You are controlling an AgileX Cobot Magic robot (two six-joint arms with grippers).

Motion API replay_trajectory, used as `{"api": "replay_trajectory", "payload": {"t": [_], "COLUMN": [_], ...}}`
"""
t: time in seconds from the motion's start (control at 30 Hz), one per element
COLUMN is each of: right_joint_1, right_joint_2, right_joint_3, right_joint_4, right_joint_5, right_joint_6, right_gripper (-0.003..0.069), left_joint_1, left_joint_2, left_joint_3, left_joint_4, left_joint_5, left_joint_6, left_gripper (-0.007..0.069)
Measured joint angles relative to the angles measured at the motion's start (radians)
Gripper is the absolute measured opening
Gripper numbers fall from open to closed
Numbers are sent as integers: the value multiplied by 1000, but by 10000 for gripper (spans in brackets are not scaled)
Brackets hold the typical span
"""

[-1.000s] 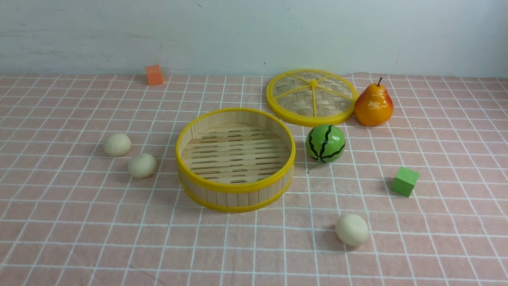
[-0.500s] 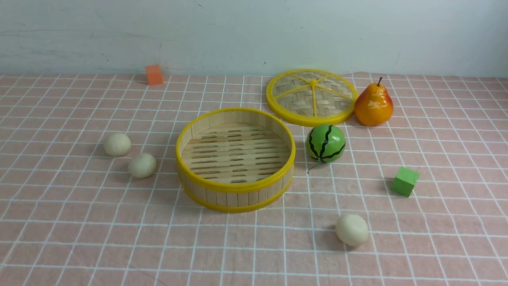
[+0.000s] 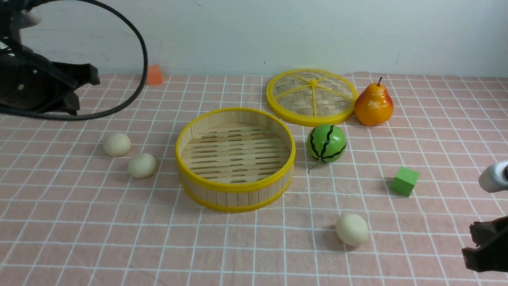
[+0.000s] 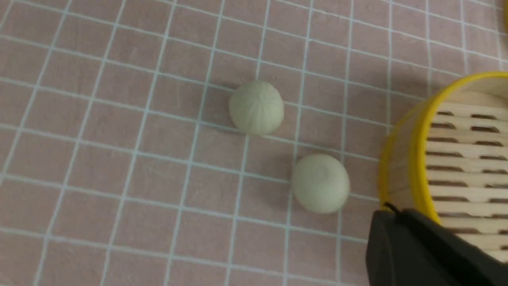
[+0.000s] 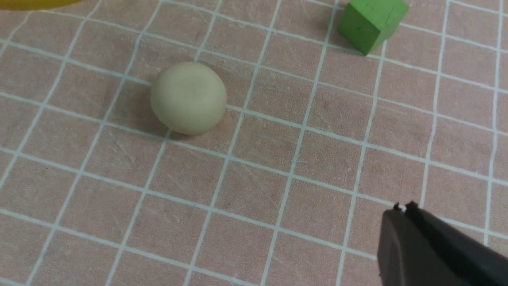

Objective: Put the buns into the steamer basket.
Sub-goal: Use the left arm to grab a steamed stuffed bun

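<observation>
Three cream-white buns lie on the pink checked cloth: two left of the steamer basket and one in front of it to the right. The steamer basket stands empty in the middle. My left gripper hangs high at the far left, shut and empty; its wrist view shows both left buns and the basket rim beside the gripper. My right gripper is low at the right edge, shut and empty, apart from the third bun.
The flat woven lid lies behind the basket, with an orange pear to its right. A green watermelon ball sits right of the basket. A green cube lies near the right arm. An orange block stands at the back.
Both arms have come into the front view: the left at the upper left, the right at the lower right. The buns, basket and other objects have not moved.
</observation>
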Motion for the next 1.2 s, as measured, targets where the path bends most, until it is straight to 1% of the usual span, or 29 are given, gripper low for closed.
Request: {"api": "replay_trajectory", "payload": {"t": [0.03,0.07,0.1,0.17,0.2,0.27,0.3,0.33,0.37,0.4,0.43,0.47,0.6,0.87,0.93,1.03,1.1,1.13,1.17,1.2], "right_joint_1": [0,0,0,0,0,0,0,0,0,0,0,0,0,0,0,0,0,0,0,0], "right_joint_2": [1,5,6,6,6,6,6,6,6,6,6,6,7,7,7,7,7,7,7,7], "right_joint_3": [0,0,0,0,0,-1,-1,-1,-1,-1,-1,-1,-1,-1,-1,-1,-1,-1,-1,-1], "right_joint_4": [0,0,0,-5,-7,-12,-15,-15,-17,-21,-22,-25,-27,-30,-30,-30,-30,-29,-29,-28], "right_joint_5": [-1,-8,-15,-23,-25,-32,-32,-32,-32,-33,-33,-33,-36,-62,-63,-66,-69,-70,-70,-70], "right_joint_6": [0,0,0,0,0,0,0,0,0,0,0,0,0,0,0,0,0,0,0,0], "right_gripper": [-1,0,0,0,0,0,1,1,3,3,3,5,6,6,8,10,10,10,10,10], "left_joint_1": [0,0,0,0,0,0,0,0,0,0,0,0,0,0,0,-2,-3,-3,-3,-3], "left_joint_2": [10,90,130,233,243,374,407,415,466,508,513,544,586,651,661,672,672,672,672,672], "left_joint_3": [-7,-61,-88,-155,-161,-246,-268,-273,-306,-334,-338,-358,-379,-385,-385,-386,-387,-387,-387,-387], "left_joint_4": [9,47,56,71,72,73,73,73,73,73,74,75,96,283,283,248,234,224,223,221], "left_joint_5": [1,1,1,4,5,18,21,21,21,21,21,19,-11,-60,-60,-63,-68,-74,-76,-81], "left_joint_6": [0,2,3,3,3,3,3,3,3,3,3,3,-15,-230,-242,-256,-256,-256,-256,-256], "left_gripper": [9,52,83,178,188,337,375,384,438,475,479,498,506,440,434,418,395,350,342,281]}}
